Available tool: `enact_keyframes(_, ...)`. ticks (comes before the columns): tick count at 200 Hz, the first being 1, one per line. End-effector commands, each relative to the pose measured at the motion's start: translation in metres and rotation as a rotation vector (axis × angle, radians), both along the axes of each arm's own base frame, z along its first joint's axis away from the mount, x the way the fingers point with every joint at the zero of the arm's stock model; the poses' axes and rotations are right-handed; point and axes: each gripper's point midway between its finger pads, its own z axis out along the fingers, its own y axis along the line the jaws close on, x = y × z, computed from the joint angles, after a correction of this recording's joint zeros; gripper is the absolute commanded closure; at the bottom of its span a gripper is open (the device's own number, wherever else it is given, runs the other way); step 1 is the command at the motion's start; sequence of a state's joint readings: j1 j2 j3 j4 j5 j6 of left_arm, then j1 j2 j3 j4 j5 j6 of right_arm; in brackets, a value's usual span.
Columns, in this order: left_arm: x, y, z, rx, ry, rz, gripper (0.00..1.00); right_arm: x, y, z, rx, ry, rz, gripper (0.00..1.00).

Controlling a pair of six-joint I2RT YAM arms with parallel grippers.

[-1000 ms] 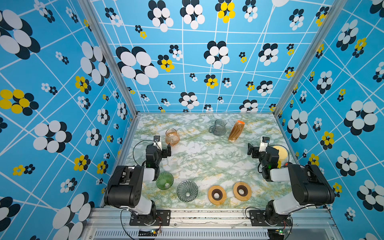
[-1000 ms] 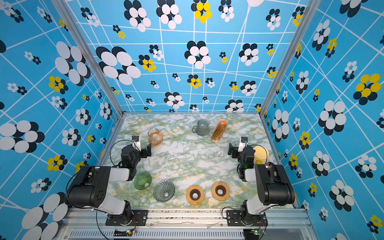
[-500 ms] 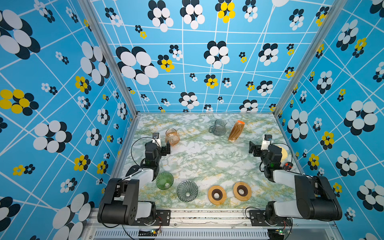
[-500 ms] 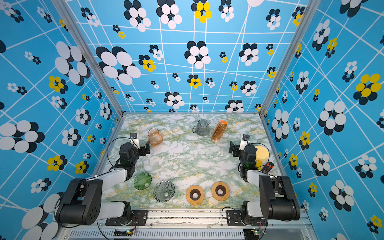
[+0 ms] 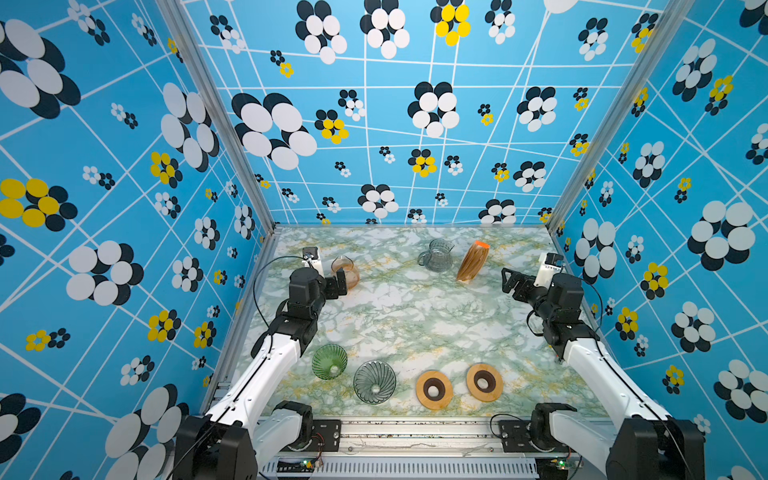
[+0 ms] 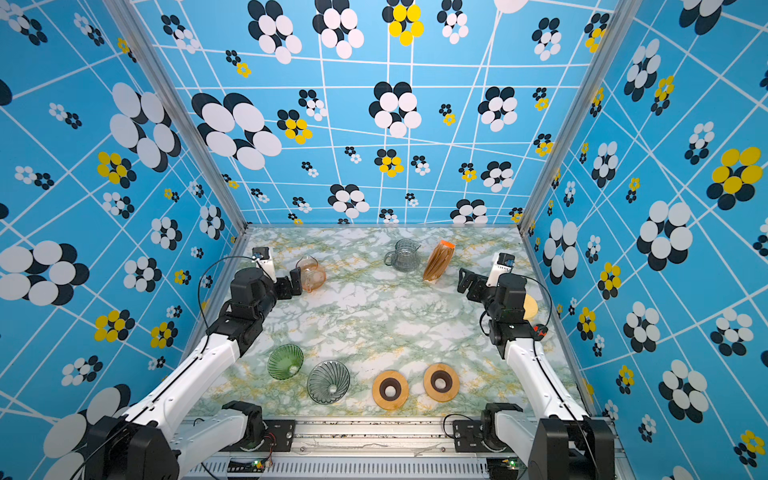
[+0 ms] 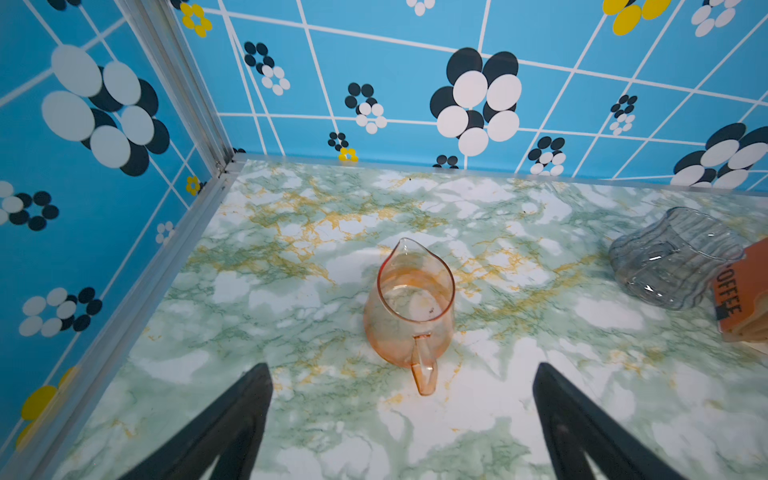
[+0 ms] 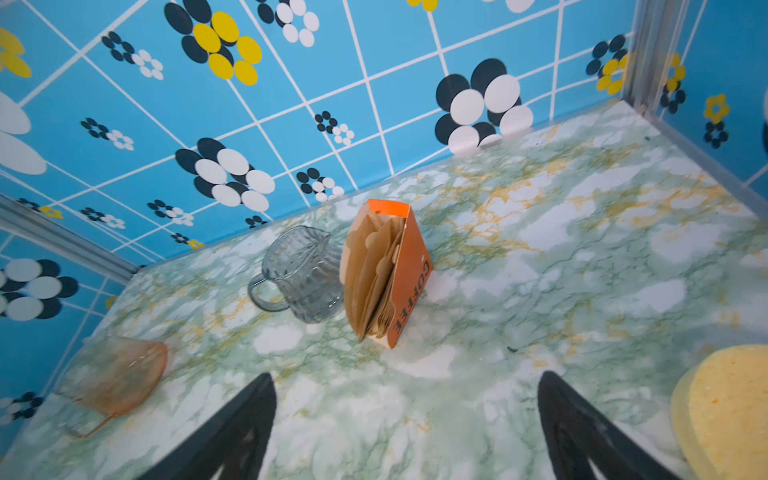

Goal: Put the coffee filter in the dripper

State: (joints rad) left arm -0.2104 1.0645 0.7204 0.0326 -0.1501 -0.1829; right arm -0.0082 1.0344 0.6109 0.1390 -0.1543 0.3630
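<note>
Black left gripper (image 5: 336,286) stood spread wide and empty, its fingertips higher than, not touching, the amber pitcher (image 7: 409,303), which looked empty. Near the front lay a green dripper (image 5: 329,361) and a grey dripper (image 5: 374,381), both bare. Beside a grey pitcher (image 8: 301,274), brown coffee filters (image 8: 374,274) stood in their orange box (image 8: 409,286). The right gripper (image 5: 512,281) gaped, holding nothing. A yellow sponge (image 8: 727,411) was cut off by the wrist view's edge.
</note>
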Motion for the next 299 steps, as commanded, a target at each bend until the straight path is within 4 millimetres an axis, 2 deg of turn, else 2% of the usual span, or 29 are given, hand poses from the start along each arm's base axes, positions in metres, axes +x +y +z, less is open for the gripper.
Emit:
enact_keyframes(1, -0.023, -0.008, -0.02, -0.069, 0.163, 0.018, 0.01, -0.027, 0.02, 0.0, 0.136, 0.129, 0.056, 0.01)
enact_keyframes(21, -0.03, -0.018, -0.022, -0.109, 0.216, 0.007, 0.01, -0.045, 0.028, 0.009, 0.174, 0.163, 0.092, 0.01)
enact_keyframes(38, -0.034, -0.023, -0.029, -0.13, 0.266, 0.008, 0.01, -0.059, 0.028, 0.019, 0.191, 0.15, 0.081, 0.01)
enact_keyframes(58, -0.035, -0.028, -0.04, -0.156, 0.327, 0.013, 0.01, -0.077, 0.025, 0.042, 0.191, 0.113, 0.067, 0.01)
enact_keyframes(74, -0.033, -0.03, -0.048, -0.151, 0.362, 0.013, 0.02, -0.092, 0.028, 0.048, 0.192, 0.151, 0.083, 0.01)
enact_keyframes(128, -0.02, -0.029, -0.066, -0.114, 0.457, 0.055, 0.15, -0.137, 0.064, 0.076, 0.192, 0.171, 0.334, 0.01)
enact_keyframes(177, 0.002, -0.03, -0.086, -0.069, 0.525, 0.092, 0.27, -0.162, 0.073, 0.08, 0.194, 0.184, 0.401, 0.01)
enact_keyframes(198, 0.011, -0.034, -0.093, -0.053, 0.543, 0.086, 0.34, -0.167, 0.071, 0.073, 0.173, 0.199, 0.398, 0.01)
enact_keyframes(234, 0.029, -0.035, -0.101, -0.01, 0.563, 0.089, 0.38, -0.181, 0.07, 0.061, 0.167, 0.21, 0.398, 0.01)
enact_keyframes(299, 0.051, -0.033, -0.12, 0.036, 0.58, 0.128, 0.47, -0.183, 0.064, 0.052, 0.153, 0.203, 0.359, 0.01)
